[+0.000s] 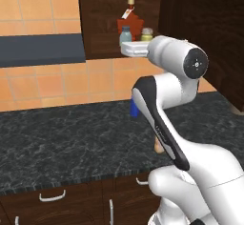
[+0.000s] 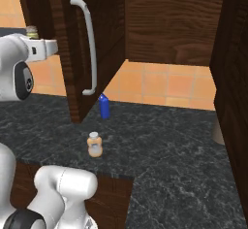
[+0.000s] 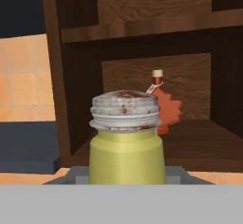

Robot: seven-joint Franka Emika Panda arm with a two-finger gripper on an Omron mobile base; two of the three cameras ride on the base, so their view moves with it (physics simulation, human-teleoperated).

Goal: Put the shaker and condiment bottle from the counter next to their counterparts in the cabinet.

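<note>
My gripper (image 1: pixel 139 46) is shut on the yellow-green shaker (image 3: pixel 126 144), held upright in front of the open cabinet (image 1: pixel 102 9). The shaker's brownish-silver top (image 1: pixel 147 32) peeks above the white hand. On the cabinet shelf stand the grey-blue shaker (image 1: pixel 126 35) and the red leaf-shaped bottle (image 3: pixel 165 108), both behind the held shaker. The tan-orange condiment bottle (image 2: pixel 95 144) stands upright on the dark counter (image 1: pixel 71 138), below and apart from the gripper.
A solid blue bottle (image 2: pixel 103 106) stands on the counter near the back wall. The cabinet door (image 2: pixel 99 34) with its white handle (image 2: pixel 89 48) hangs open over the counter. A dark hood (image 1: pixel 40 49) juts out left of the cabinet.
</note>
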